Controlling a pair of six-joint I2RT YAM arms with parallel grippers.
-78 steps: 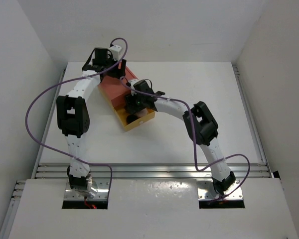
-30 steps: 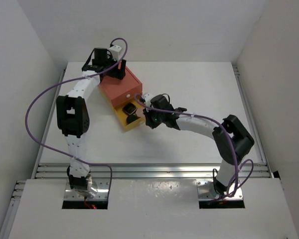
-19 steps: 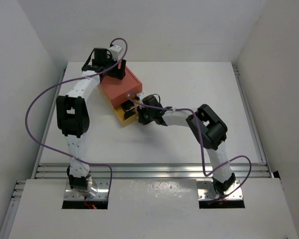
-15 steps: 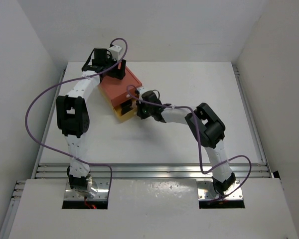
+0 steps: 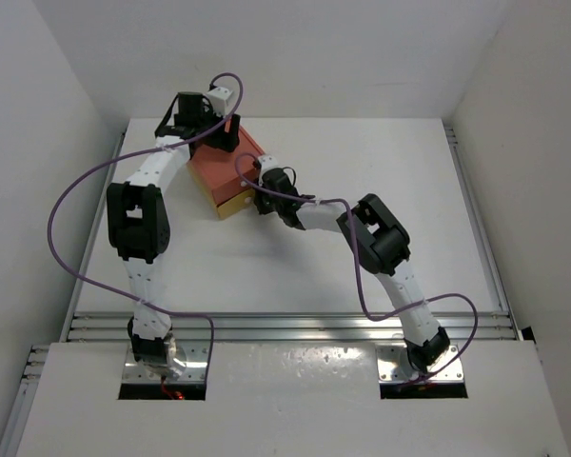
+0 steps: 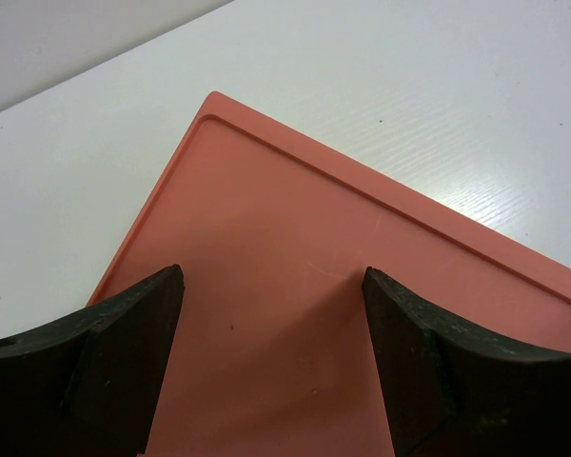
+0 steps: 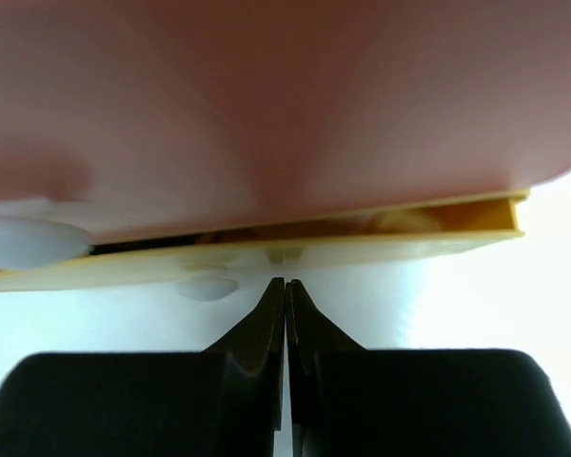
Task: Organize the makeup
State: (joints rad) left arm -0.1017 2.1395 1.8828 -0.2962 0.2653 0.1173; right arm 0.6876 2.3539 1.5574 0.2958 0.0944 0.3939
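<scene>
The orange box (image 5: 226, 168) stands at the back left of the table, its yellow drawer (image 5: 230, 207) pushed almost fully in. The makeup is hidden inside the drawer; the right wrist view shows only a thin blurred slit above the drawer front (image 7: 266, 255). My right gripper (image 7: 285, 282) is shut with nothing in it, its tips against the middle of that drawer front; from above the right gripper (image 5: 263, 195) sits at the box's front right side. My left gripper (image 6: 271, 276) is open, fingers spread over the box's orange top (image 6: 295, 190), at the box's far end (image 5: 230, 143).
White walls close in the table on the left, back and right. An aluminium rail (image 5: 295, 324) runs along the near edge. Purple cables (image 5: 67, 205) loop off both arms. The bare white tabletop (image 5: 390, 171) stretches to the right of the box.
The right gripper, shut, moved down against the drawer front. The yellow drawer slid from pulled out, with dark compacts showing, to almost fully inside the box. The left arm stayed put.
</scene>
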